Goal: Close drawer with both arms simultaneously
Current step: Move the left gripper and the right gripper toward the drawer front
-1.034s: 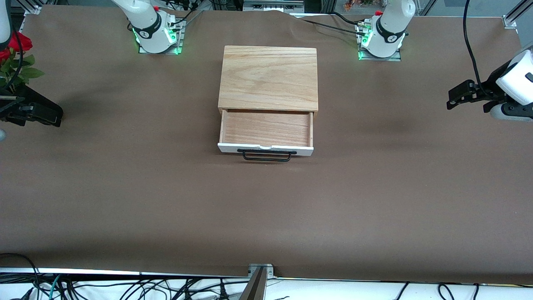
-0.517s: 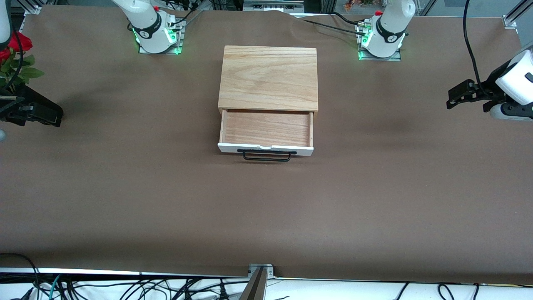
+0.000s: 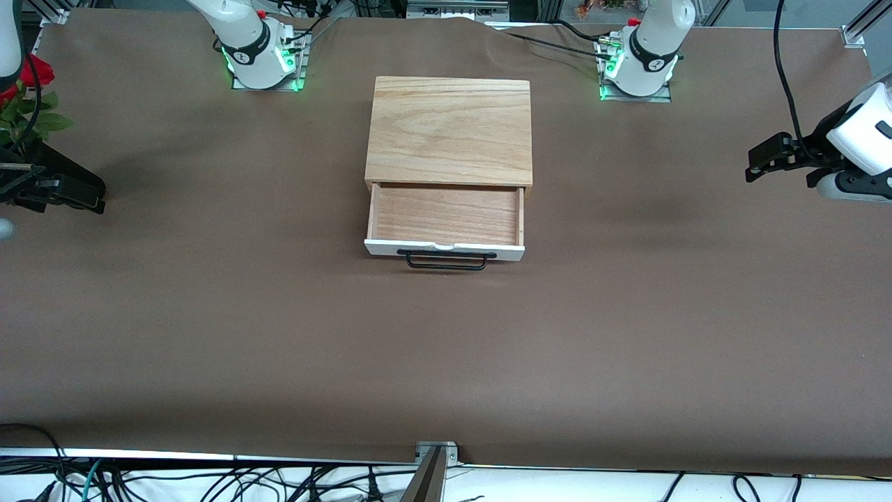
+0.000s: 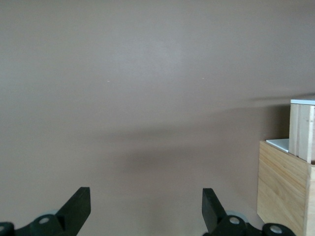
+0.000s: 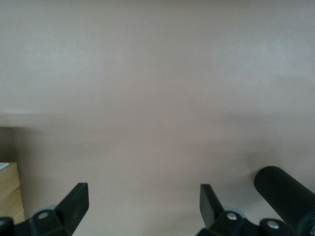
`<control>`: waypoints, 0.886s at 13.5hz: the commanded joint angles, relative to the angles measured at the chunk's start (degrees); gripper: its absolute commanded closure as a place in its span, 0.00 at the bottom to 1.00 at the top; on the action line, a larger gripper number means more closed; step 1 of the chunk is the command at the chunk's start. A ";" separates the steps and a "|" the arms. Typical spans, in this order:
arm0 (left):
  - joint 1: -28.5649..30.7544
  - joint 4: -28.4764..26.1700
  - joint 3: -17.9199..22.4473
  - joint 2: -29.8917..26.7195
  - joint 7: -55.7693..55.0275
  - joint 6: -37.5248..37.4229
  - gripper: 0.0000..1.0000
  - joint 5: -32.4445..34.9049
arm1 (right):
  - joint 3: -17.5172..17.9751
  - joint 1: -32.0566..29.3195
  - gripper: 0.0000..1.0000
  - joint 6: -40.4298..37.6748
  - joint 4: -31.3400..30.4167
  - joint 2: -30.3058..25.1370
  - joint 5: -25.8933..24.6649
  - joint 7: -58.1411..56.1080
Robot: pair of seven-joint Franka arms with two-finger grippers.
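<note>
The drawer (image 3: pixel 446 213) stands pulled out of the light oak box (image 3: pixel 449 131) at the table's middle. Its white front panel (image 3: pixel 444 249) and black bar handle (image 3: pixel 446 260) face the front camera. My left gripper (image 3: pixel 758 162) hovers over the table at the left arm's end, well away from the box, open and empty (image 4: pixel 146 206). The box with the drawer shows at the edge of the left wrist view (image 4: pixel 285 191). My right gripper (image 3: pixel 87 195) hovers over the right arm's end of the table, open and empty (image 5: pixel 142 204). A corner of the box shows in the right wrist view (image 5: pixel 9 196).
Red roses with green leaves (image 3: pixel 28 77) stand at the right arm's end of the table. A black ribbed cylinder (image 5: pixel 283 191) shows beside the right gripper. Brown table cover (image 3: pixel 446 362) lies bare around the box. Cables hang along the front edge.
The left gripper has shifted very slightly. The right gripper and the drawer have not visibly moved.
</note>
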 commanded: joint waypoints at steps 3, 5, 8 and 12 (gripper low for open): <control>-0.53 1.90 -0.10 0.39 1.09 -0.35 0.00 -0.99 | 2.35 1.28 0.00 0.33 1.46 3.11 3.21 -0.11; -1.14 1.56 -0.27 5.28 0.91 -0.35 0.00 -4.23 | 2.44 3.39 0.00 3.23 1.38 4.43 4.62 -0.19; 2.53 4.89 0.34 11.18 0.82 -3.95 0.00 -13.45 | 2.44 5.41 0.00 5.77 1.46 6.80 7.78 -0.19; 2.20 4.98 -1.32 11.46 1.08 -4.13 0.00 -14.88 | 3.84 8.75 0.00 12.89 1.55 10.31 9.46 0.24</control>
